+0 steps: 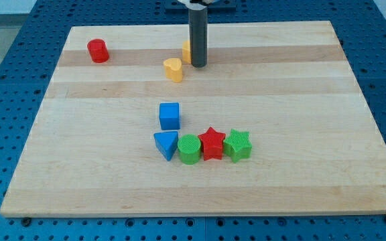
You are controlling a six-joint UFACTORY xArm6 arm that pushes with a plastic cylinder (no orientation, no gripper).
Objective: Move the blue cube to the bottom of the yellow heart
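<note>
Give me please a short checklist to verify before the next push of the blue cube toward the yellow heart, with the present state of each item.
1. Blue cube found, standing alone above the blue triangle: ok.
2. Yellow heart found, near the view's top: ok.
3. Board between cube and heart free of blocks: ok.
4. My tip placed below the cube to push it upward: not ok, it stands up by the heart's right, next to a partly hidden orange block.
5. Way for my tip down to the cube without hitting the heart: cannot tell, the heart is close on its left.
6. Row of green cylinder, red star, green star away from the push line: ok.
</note>
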